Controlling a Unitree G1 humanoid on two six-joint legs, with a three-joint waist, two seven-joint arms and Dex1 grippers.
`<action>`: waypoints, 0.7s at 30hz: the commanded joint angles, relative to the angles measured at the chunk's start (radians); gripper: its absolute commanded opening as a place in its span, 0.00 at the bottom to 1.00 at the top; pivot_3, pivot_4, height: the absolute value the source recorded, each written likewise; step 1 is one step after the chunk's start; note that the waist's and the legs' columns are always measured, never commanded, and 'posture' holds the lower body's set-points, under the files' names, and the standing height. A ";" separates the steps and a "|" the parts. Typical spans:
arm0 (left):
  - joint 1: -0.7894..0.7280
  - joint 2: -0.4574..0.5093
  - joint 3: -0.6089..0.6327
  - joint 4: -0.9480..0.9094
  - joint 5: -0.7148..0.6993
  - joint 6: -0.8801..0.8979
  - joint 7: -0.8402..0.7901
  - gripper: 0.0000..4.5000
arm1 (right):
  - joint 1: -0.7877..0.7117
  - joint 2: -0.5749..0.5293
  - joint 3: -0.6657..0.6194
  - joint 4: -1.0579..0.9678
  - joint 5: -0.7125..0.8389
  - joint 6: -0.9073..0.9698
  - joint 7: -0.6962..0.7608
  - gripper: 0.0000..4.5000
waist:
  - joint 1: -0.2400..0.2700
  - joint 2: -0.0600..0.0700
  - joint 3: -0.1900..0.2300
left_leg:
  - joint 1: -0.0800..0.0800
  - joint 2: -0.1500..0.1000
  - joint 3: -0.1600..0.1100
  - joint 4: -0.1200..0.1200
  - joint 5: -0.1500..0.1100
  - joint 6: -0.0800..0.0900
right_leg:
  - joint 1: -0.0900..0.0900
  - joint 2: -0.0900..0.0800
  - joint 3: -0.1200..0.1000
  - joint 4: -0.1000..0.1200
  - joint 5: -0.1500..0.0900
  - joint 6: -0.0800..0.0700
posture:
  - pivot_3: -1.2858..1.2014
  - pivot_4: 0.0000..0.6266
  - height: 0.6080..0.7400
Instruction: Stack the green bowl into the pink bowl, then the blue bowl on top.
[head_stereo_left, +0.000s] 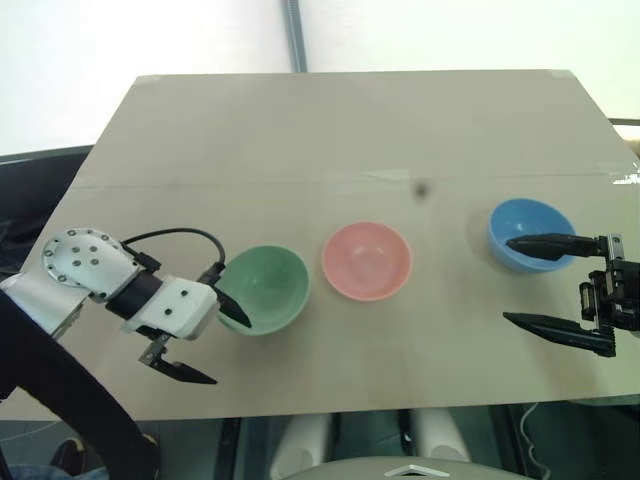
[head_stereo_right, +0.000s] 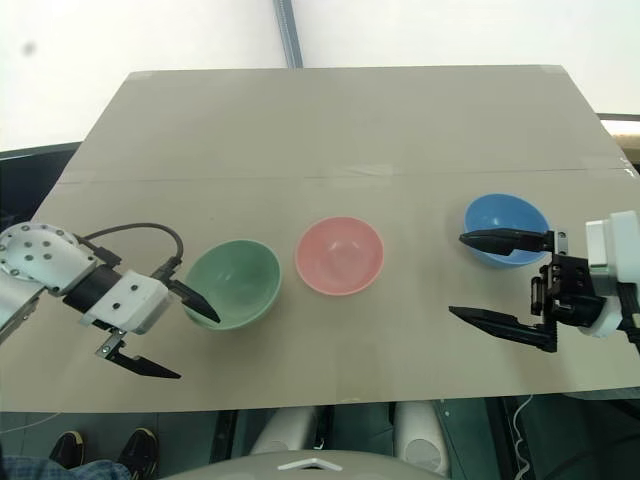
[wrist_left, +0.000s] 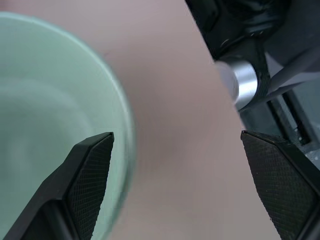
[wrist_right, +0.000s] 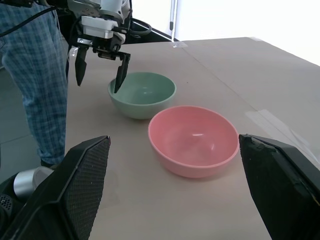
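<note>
Tan table (head_stereo_left: 350, 130): three bowls, one green bowl (head_stereo_left: 264, 288), pink bowl (head_stereo_left: 367, 260), blue bowl (head_stereo_left: 530, 233); left pincer (head_stereo_left: 213, 343), right pincer (head_stereo_left: 545, 283) both spread.

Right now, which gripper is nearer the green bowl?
Left. The left gripper straddles the green bowl rim, one finger inside, open. The right gripper is open far across, by the blue bowl.

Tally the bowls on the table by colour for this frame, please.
green bowl: 1
pink bowl: 1
blue bowl: 1
Total: 3 bowls, all separate, none stacked.
</note>
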 joint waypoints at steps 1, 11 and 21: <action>-0.022 -0.005 -0.010 0.016 0.019 -0.033 -0.004 0.77 | -0.004 -0.007 -0.032 -0.027 0.010 -0.007 -0.008 1.00 | 0.000 0.000 0.000 | 0.000 0.000 0.000 0.000 0.000 0.000 | 0.000 0.000 0.000 0.000 0.000 0.000 | 0.52 0.24 1.00; -0.049 -0.037 -0.017 0.052 0.067 -0.071 -0.004 0.00 | -0.015 -0.009 -0.026 -0.019 0.006 -0.012 -0.019 1.00 | 0.000 0.003 -0.002 | 0.002 0.000 0.000 0.000 0.000 0.000 | 0.001 -0.001 0.001 0.000 0.000 0.000 | 0.52 0.24 1.00; -0.297 -0.003 -0.008 0.062 -0.082 0.005 -0.004 0.00 | -0.022 -0.011 -0.021 -0.009 0.001 -0.011 -0.019 1.00 | 0.004 0.000 -0.001 | 0.001 0.000 -0.002 0.001 0.000 0.000 | 0.002 0.001 -0.001 0.002 0.000 0.000 | 0.52 0.24 1.00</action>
